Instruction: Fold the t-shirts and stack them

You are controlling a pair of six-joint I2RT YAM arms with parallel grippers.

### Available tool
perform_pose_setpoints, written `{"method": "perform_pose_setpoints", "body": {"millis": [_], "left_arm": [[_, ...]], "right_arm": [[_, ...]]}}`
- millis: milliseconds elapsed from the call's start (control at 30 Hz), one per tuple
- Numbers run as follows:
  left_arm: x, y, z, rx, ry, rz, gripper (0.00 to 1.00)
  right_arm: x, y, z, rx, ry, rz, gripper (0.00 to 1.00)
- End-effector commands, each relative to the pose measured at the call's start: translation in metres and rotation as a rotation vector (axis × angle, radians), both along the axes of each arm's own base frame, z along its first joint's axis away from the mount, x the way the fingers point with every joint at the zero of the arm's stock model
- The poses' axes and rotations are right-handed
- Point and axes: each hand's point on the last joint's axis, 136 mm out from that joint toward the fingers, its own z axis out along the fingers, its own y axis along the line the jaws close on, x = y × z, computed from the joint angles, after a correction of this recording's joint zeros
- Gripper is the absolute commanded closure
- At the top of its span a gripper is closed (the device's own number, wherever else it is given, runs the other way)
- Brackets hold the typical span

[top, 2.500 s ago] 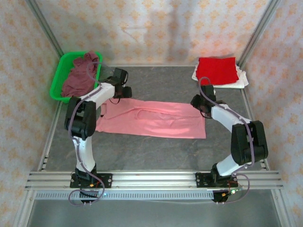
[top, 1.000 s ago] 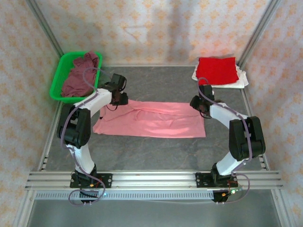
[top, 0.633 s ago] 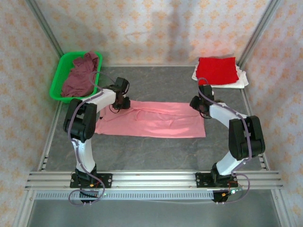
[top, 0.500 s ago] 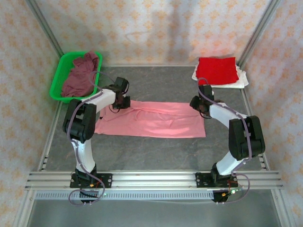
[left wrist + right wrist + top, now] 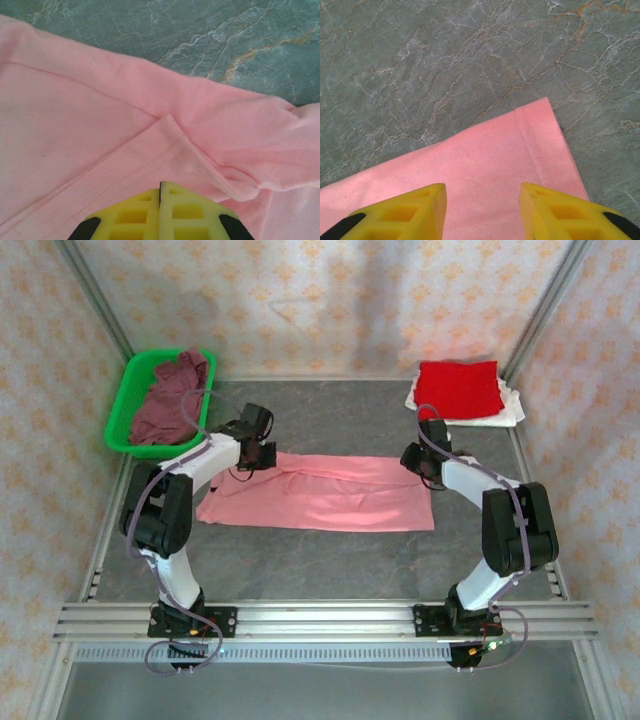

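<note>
The pink t-shirt (image 5: 320, 495) lies flat in the middle of the desk (image 5: 330, 560). The left end effector (image 5: 160, 185) is pressed together on a fold at its left end; I cannot tell if cloth is caught. The right end effector (image 5: 482, 190) is spread over its right corner. The red t-shirt (image 5: 458, 388) sits on the white t-shirt (image 5: 508, 412), far right. The maroon t-shirt (image 5: 170, 400) is in the green basket (image 5: 120, 412).
</note>
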Motion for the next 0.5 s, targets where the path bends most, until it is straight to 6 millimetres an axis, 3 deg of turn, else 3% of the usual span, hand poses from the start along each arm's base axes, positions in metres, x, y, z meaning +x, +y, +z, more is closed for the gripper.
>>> {"method": "perform_pose_setpoints", "body": {"millis": [0,33,100,233,467], "left_arm": [[-0.003,0.006,0.009,0.018,-0.032,0.037,1.00],[-0.003,0.009,0.007,0.036,-0.027,0.040,1.00],[0.000,0.014,0.002,0.070,-0.011,0.041,0.74],[0.017,0.004,-0.002,0.038,-0.011,0.016,0.46],[0.030,-0.005,-0.032,0.032,0.050,0.009,0.49]], "right_arm": [[0.006,-0.001,0.013,-0.023,-0.028,0.010,0.57],[0.006,-0.002,0.012,-0.022,-0.030,0.007,0.57],[0.007,0.001,0.010,-0.014,-0.033,0.010,0.57],[0.009,0.004,0.008,0.000,-0.021,0.021,0.57],[0.006,0.000,0.012,-0.017,-0.034,0.011,0.56]]}}
